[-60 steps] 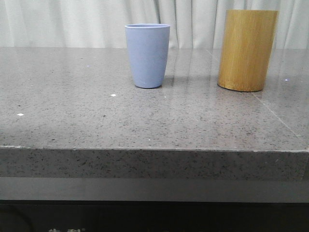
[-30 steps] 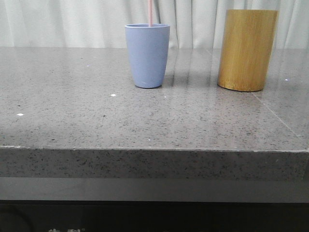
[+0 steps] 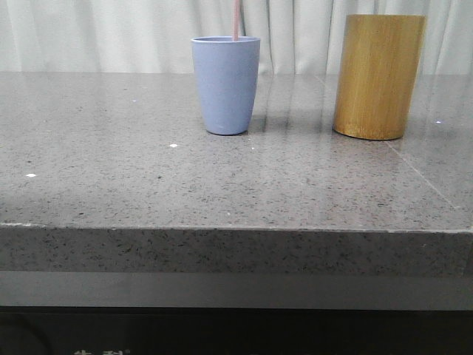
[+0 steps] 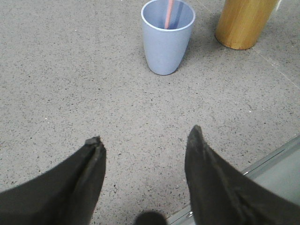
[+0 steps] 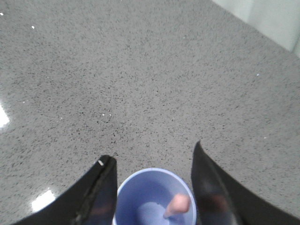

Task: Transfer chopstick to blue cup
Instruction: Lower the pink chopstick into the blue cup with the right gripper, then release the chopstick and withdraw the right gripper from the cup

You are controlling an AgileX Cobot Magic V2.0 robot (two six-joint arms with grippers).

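The blue cup (image 3: 226,85) stands on the grey stone table. A thin pale-pink chopstick (image 3: 236,20) rises from inside it and runs out of the top of the front view. In the left wrist view the cup (image 4: 167,42) holds the chopstick (image 4: 168,14), well ahead of my left gripper (image 4: 146,133), which is open and empty over the table. My right gripper (image 5: 153,152) is open, its fingers apart on either side of the cup (image 5: 140,192) below. The chopstick's end (image 5: 179,204) leans against the cup's rim, touching neither finger.
A taller yellow-brown bamboo cylinder (image 3: 378,77) stands to the right of the cup, also seen in the left wrist view (image 4: 243,23). The table's front edge (image 3: 236,229) runs across the front view. A pale curtain hangs behind.
One second ago the cup showed no chopstick. Half a second ago the chopstick stood in it, and it has since shifted slightly to the right.
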